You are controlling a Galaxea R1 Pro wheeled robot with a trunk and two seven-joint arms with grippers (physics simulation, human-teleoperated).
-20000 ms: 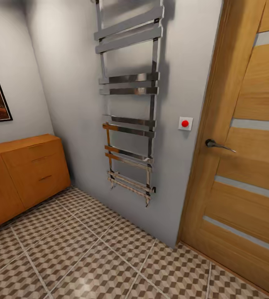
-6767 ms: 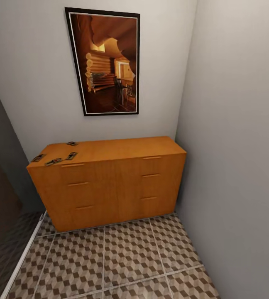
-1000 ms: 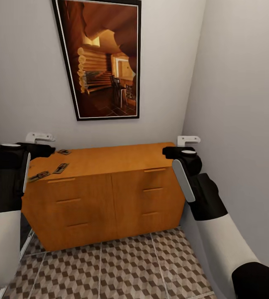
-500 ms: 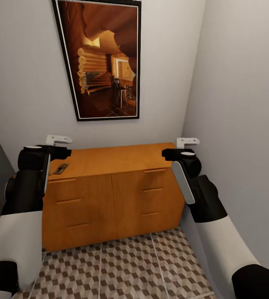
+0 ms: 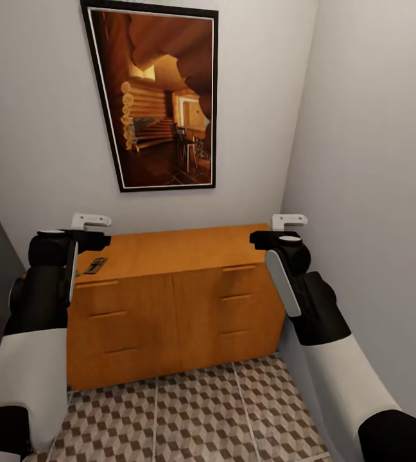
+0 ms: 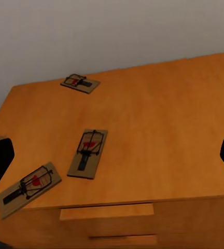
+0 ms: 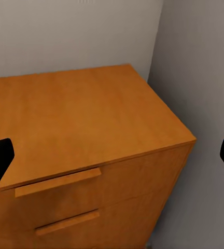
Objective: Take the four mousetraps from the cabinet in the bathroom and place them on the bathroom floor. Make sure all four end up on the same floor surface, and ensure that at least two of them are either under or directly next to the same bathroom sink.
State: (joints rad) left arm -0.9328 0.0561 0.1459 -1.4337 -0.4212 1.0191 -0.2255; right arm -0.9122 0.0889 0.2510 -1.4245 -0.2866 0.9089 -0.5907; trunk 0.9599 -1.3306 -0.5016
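**Both hands hovering over the cabinet**

The left hand [image 6: 112,153] is hanging released above four mousetraps [image 6: 87,153] lying apart on the cabinet [image 5: 176,247]. The right hand [image 7: 112,153], also released, is hovering over the cabinet's bare other end, beside the wall [image 5: 375,141].
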